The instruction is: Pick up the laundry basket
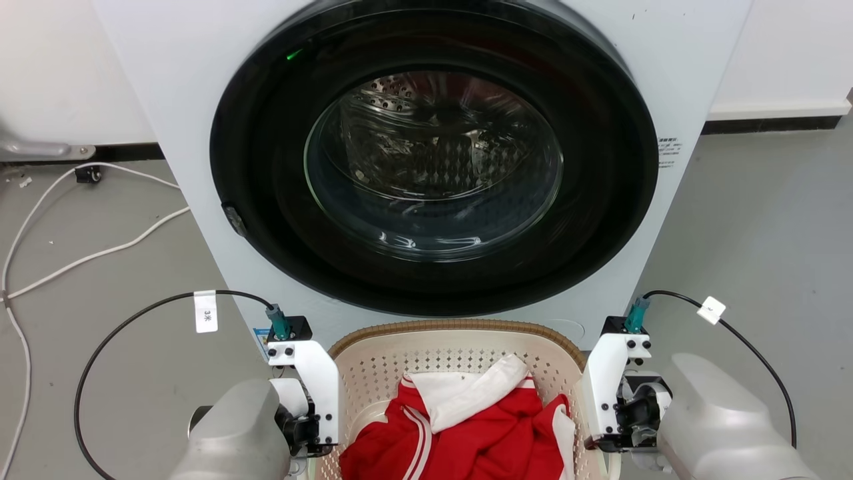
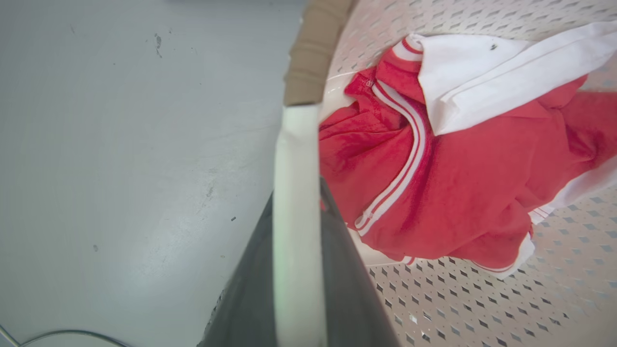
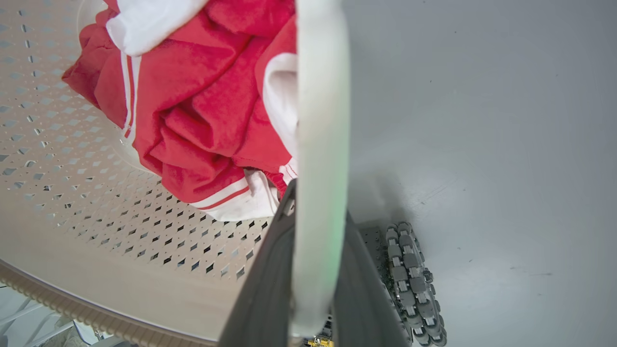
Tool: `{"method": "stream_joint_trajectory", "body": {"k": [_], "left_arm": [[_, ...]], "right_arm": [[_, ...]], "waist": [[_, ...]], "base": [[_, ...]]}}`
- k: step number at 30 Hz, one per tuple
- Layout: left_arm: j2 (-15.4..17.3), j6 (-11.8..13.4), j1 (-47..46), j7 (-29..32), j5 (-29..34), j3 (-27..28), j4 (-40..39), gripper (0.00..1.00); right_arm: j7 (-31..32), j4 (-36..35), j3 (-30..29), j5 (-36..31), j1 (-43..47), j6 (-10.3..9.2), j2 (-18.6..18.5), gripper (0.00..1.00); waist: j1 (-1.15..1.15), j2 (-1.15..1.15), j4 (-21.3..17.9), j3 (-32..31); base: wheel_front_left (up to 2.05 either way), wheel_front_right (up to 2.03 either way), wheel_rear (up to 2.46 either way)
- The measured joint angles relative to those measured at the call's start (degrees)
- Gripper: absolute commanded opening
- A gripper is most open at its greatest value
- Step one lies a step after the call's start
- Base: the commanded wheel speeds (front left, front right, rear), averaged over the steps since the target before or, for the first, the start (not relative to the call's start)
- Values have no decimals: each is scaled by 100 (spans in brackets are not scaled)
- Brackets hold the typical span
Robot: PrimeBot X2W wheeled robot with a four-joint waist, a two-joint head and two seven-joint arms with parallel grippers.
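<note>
Nearest the head camera, the left forearm and right forearm bracket the laundry basket, one tight against each short side. A red and white garment is heaped inside the basket, and the washer stands just behind the basket's far rim. I cannot tell from here whether the basket is clear of the floor. If it rises while drifting forward, that far rim may catch the washer's front.

In the left wrist view, the left gripper is closed on the left loop handle, with a dark finger pressed on either side of the white strip. The strip looks smooth and narrow, so it could slide through the pads under load.

In the right wrist view, the right gripper is likewise clamped on the right loop handle, fingers hugging it. The robot's roller wheel sits just outside the basket on this side, so a swinging basket could knock it. The garment is bunched toward this handle. If one arm lifts faster than the other, the basket would tip and the clothing might slide out or pull one grip loose.
</note>
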Motion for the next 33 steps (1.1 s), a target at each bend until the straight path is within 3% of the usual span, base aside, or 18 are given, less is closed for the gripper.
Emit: {"method": "stream_joint_trajectory", "body": {"k": [33], "left_arm": [[-22, 27, 98, 178, -171, -145, 2, 0]], "right_arm": [[23, 14, 131, 122, 92, -9, -10, 0]], "waist": [[0, 0, 20, -144]], "base": [[0, 0, 0]]}}
